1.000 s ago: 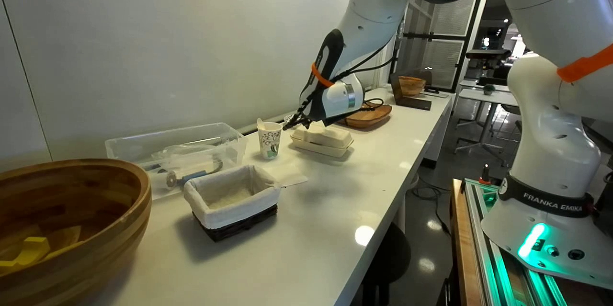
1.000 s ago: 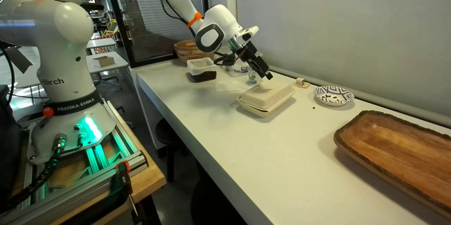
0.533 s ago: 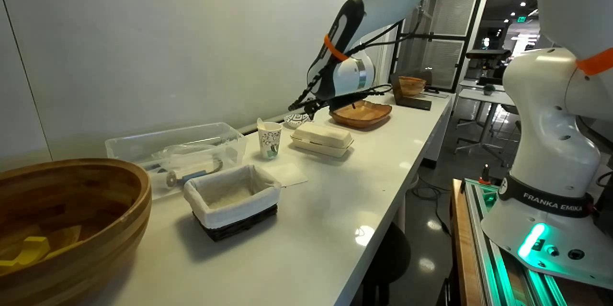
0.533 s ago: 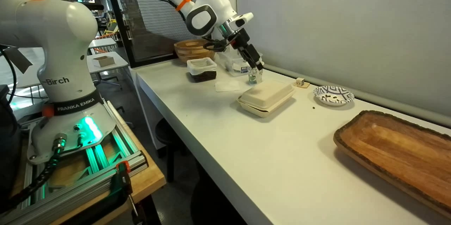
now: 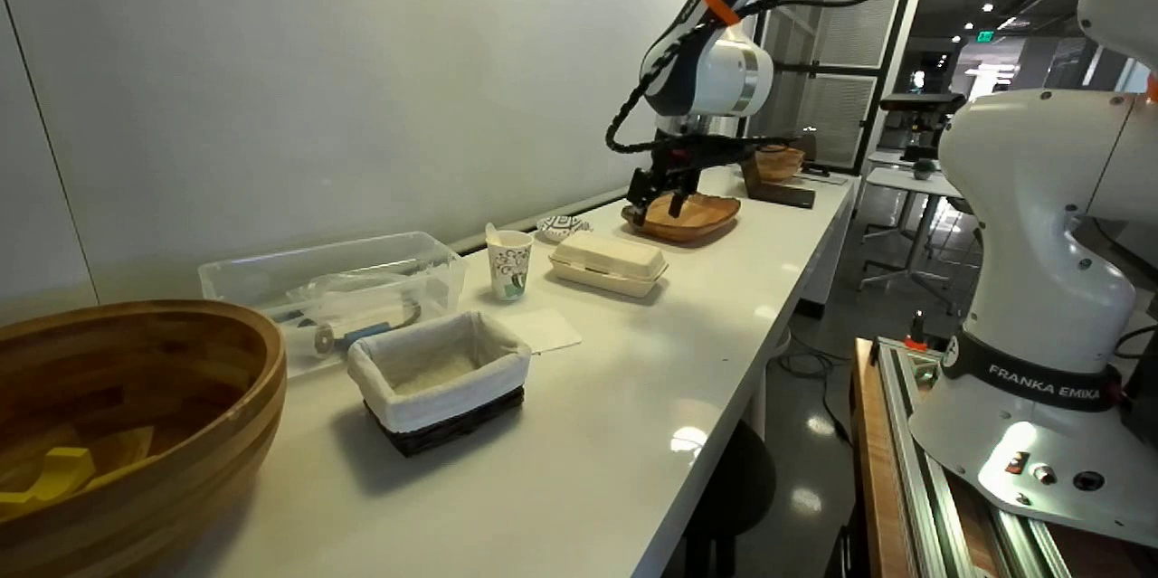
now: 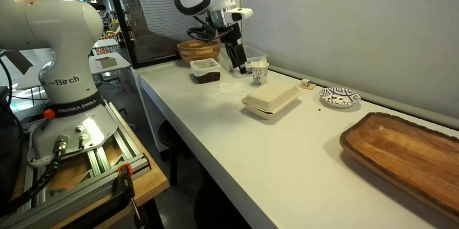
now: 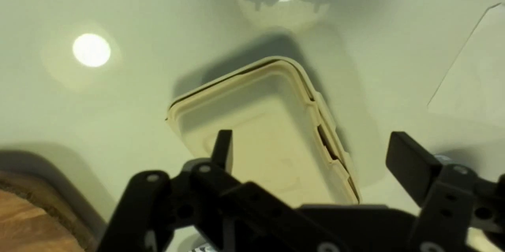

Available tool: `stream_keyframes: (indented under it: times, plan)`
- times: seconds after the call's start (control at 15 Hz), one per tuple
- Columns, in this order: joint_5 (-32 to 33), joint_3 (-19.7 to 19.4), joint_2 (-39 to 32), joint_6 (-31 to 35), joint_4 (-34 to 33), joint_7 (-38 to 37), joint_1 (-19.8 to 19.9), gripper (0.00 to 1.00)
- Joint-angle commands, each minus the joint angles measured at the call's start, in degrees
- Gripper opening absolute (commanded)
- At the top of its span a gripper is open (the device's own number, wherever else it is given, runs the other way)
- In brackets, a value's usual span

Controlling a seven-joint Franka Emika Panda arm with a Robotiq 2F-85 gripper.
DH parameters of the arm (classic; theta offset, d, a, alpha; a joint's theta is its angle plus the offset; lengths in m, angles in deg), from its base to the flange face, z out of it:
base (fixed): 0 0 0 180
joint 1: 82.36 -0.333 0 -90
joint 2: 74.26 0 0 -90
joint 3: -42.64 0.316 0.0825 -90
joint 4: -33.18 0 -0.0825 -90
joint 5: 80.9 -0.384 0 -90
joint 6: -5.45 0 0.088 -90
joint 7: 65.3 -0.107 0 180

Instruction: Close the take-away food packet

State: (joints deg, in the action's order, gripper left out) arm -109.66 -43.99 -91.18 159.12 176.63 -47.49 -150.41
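The take-away food packet, a beige pulp-fibre clamshell box, sits on the white table in both exterior views point(image 5: 608, 263) point(image 6: 271, 97). Its lid lies down over the base, with narrow dark gaps along the rim. The wrist view looks down on its lid point(image 7: 260, 126), and part of it is hidden behind the fingers. My black gripper point(image 5: 658, 209) hangs in the air above the table, apart from the packet, and also shows in an exterior view point(image 6: 243, 71). In the wrist view its fingers point(image 7: 309, 141) are wide apart with nothing held between them.
A patterned paper cup point(image 6: 260, 74) and a patterned bowl point(image 6: 339, 97) stand near the packet. A wooden tray point(image 6: 398, 150) lies beyond. A white-lined tub point(image 5: 439, 370), a clear tray point(image 5: 330, 266) and a large wooden bowl point(image 5: 267, 361) stand along the table, by the wall.
My gripper has risen away from the packet's lid and turned to point more steeply down. The packet has not moved and its lid stays down. The base light turned from green to white.
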Motion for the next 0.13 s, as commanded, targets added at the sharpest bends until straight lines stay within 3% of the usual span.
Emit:
stream_keyframes:
  times: [0.0, 0.07]
  plan:
    - [0.0, -2.5, 1.7, -1.1, 0.1, 1.5, -1.3, 1.00]
    - [0.1, -3.7, 3.2, -1.3, 0.3, 2.4, -1.8, 1.00]
